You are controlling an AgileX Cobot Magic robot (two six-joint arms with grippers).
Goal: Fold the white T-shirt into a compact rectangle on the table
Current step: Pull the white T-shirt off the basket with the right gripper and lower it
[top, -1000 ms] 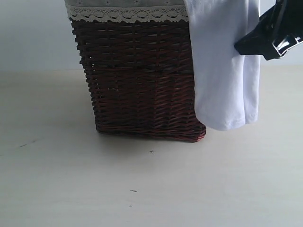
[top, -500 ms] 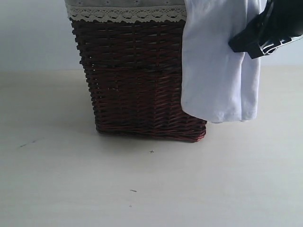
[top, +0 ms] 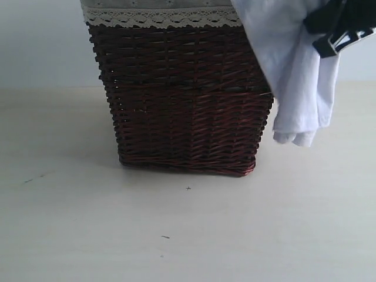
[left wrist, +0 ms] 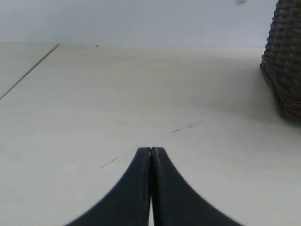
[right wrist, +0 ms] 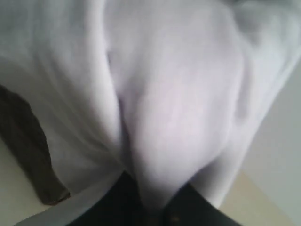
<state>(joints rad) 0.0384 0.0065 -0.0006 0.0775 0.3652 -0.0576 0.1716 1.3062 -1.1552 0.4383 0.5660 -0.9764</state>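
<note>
White cotton, soft and limp: the shirt (top: 299,82) hangs in a bunched drape below the right gripper (top: 336,28). Its upper part spills over the basket (top: 176,106) rim beside the jaws, and its lower end looks to dangle clear of the table (top: 188,235). The right jaws are clamped down on a thick fold of it, and in the wrist view cloth balloons out right in front of them. Over on the other side, the left gripper (left wrist: 150,157) sits low over bare table, well apart from the shirt, jaws pressed together on nothing.

How will this handle? My read is light, floppy, no stiffness at all. From a single pinch it sags into a rope, and the layers will twist and cling to each other. It's not fragile and not slippery, though the rough wicker beside the jaws could snag a trailing edge.

A mid-cloth bunch like this one should do for hauling it out. For folding, though, I'd want edges: a shoulder seam or hem corner in each gripper, held apart so the cloth spreads flat. Neither collar nor hem is clear enough to pick out right now.
</note>
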